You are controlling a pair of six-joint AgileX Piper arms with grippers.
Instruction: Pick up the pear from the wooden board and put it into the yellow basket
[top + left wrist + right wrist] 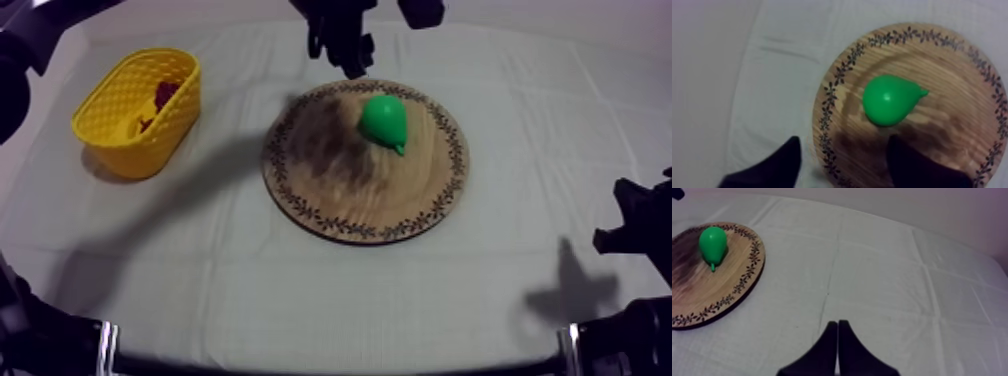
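- Judged the task barely begun: nothing lifted yet, with grasp, carry and drop all left to do.
- Noted the table's grey-white cloth (300,290), creased in a grid of folds and crossed by dull shadows. Beyond its far edge, a plain pale wall (952,208); no more of the room to tell.
- Found the round wooden board (350,195) with its patterned rim near the middle of the cloth, darkened by shadow on one side.
- Found the yellow basket (120,135) well apart from the board, toward the left side. Already held a small red fruit (165,95) and something yellow, too unclear to name.
- Saw the left gripper (348,60) poised above the board's far rim, fingers spread wide with nothing between them, just short of the pear (384,122).
- Saw the right gripper (838,324) low over bare cloth at its own side, fingers pressed together in a narrow wedge on nothing.
- Found the pear lying on its side on the board's far half, stem toward the board's middle, touched by neither gripper.
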